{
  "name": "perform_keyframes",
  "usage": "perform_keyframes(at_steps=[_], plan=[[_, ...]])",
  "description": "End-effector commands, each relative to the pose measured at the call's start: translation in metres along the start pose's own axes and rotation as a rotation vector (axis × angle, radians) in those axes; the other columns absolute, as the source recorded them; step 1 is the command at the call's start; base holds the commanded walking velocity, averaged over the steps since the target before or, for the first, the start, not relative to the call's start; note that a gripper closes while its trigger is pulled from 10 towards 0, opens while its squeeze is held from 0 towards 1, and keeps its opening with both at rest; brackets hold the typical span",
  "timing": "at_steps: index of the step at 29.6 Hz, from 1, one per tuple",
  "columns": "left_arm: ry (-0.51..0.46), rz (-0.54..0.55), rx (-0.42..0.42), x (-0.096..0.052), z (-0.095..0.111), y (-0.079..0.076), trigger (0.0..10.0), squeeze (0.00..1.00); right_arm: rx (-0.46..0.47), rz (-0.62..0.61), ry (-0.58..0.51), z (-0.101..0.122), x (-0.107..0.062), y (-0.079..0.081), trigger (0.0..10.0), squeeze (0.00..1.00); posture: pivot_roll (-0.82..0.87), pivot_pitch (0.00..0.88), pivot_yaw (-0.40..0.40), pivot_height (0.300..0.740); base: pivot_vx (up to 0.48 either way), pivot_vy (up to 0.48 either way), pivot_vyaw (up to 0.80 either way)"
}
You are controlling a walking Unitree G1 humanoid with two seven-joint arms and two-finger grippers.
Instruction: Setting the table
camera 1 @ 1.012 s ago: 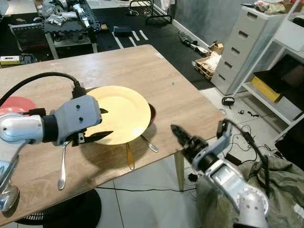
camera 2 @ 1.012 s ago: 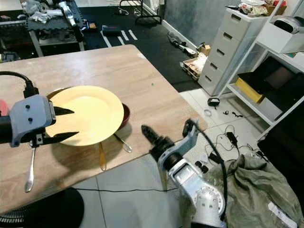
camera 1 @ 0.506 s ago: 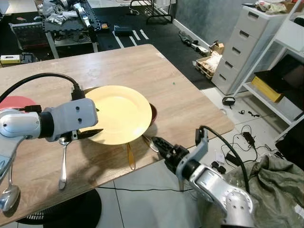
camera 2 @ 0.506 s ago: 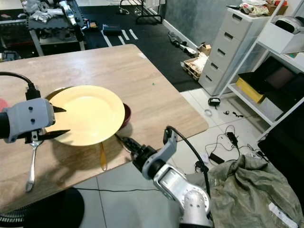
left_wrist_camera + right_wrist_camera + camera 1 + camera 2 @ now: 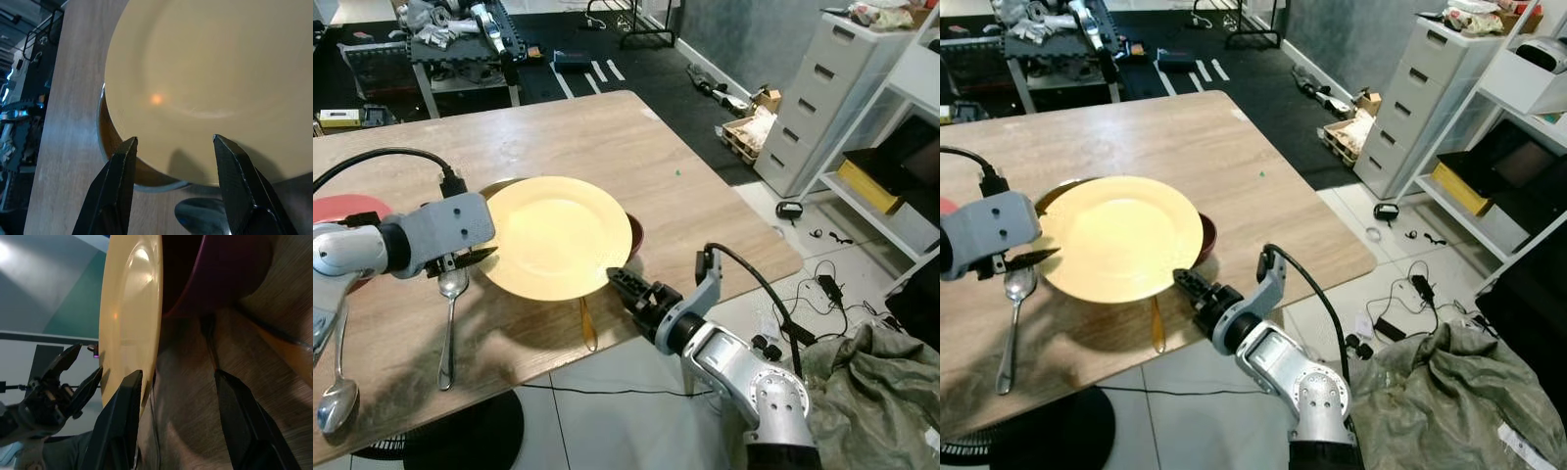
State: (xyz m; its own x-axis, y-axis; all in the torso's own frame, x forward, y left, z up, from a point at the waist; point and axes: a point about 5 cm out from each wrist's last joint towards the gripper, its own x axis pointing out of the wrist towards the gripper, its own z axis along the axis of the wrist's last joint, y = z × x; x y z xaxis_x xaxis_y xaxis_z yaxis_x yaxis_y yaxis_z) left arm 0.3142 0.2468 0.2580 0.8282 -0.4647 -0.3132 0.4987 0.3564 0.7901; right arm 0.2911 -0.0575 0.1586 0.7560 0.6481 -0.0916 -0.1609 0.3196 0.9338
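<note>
Wooden table (image 5: 607, 137) in a cluttered workshop, drawers and shelving off its far-right side. Landmark: the yellow plate (image 5: 553, 235), sitting near the table's front edge, stacked on a dark red bowl (image 5: 632, 233) that peeks out on its right, with another rim showing under its left side.

Left gripper (image 5: 475, 258) sits at the plate's left rim, jaws apart, rim lined up between the fingers per the left wrist view. Right gripper (image 5: 625, 289) is at the plate's front-right rim, just over the table edge, jaws apart too, not yet closed on anything. A spoon (image 5: 450, 318) lies just left of the plate, under the left gripper; an orange-handled utensil (image 5: 587, 323) pokes out from under the plate's front. Another spoon (image 5: 337, 392) lies further left, a red plate (image 5: 347, 211) beyond that.

Risks you should watch:
- The plate rests on the bowl, not flat. Pinch one rim only and it likely tips or skates off.
- Close the left jaws low and you could catch the rim beneath the plate, or the spoon.
- The right fingers are close to the bowl and the hidden utensil; pushing in could shove the stack.
- The stack is near the front edge. Any drag toward you risks a drop to the floor.
</note>
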Motion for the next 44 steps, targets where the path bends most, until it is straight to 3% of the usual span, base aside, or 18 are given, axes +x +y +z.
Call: perform_keyframes(at_steps=[1,13,16,23,24,25,32,33,44], plan=[[0.01,0.002,0.004,-0.001,-0.005,-0.001,10.0,0.0,0.073,0.049,0.043,-0.018,0.013,0.009,10.0,0.0,0.15,0.069,0.005,0.74,0.0,0.0,0.0],[0.008,0.004,-0.011,-0.001,-0.009,-0.008,10.0,0.0,0.111,0.111,0.074,-0.027,0.036,0.025,10.0,0.0,0.17,0.054,-0.002,0.74,0.0,0.0,0.0],[0.0,0.001,-0.018,0.0,-0.008,-0.012,10.0,0.0,0.124,0.157,0.078,-0.031,0.048,0.038,10.0,0.0,0.17,0.051,-0.004,0.74,0.0,0.0,0.0],[-0.004,-0.003,-0.026,0.002,-0.008,-0.015,10.0,0.0,0.134,0.185,0.088,-0.036,0.059,0.048,10.0,0.0,0.17,0.053,-0.01,0.74,0.0,0.0,0.0],[-0.004,-0.003,-0.028,0.002,-0.008,-0.016,10.0,0.0,0.135,0.189,0.088,-0.037,0.06,0.049,4.7,0.0,0.17,0.055,-0.011,0.74,0.0,0.0,0.0],[-0.005,-0.004,-0.03,0.002,-0.008,-0.017,10.0,0.0,0.137,0.193,0.089,-0.037,0.061,0.051,1.6,0.0,0.17,0.056,-0.012,0.74,0.0,0.0,0.0],[-0.005,-0.004,-0.03,0.002,-0.008,-0.017,10.0,0.0,0.137,0.193,0.089,-0.037,0.061,0.051,1.6,0.0,0.17,0.056,-0.012,0.74,0.0,0.0,0.0],[-0.006,-0.004,-0.031,0.002,-0.008,-0.017,10.0,0.0,0.139,0.198,0.09,-0.038,0.062,0.052,0.0,0.0,0.17,0.057,-0.013,0.74,0.0,0.0,0.0],[-0.01,-0.01,-0.05,0.005,-0.009,-0.024,10.0,0.0,0.186,0.297,0.055,-0.03,0.062,0.077,0.0,0.0,0.17,0.072,-0.018,0.74,0.0,0.0,0.0]])
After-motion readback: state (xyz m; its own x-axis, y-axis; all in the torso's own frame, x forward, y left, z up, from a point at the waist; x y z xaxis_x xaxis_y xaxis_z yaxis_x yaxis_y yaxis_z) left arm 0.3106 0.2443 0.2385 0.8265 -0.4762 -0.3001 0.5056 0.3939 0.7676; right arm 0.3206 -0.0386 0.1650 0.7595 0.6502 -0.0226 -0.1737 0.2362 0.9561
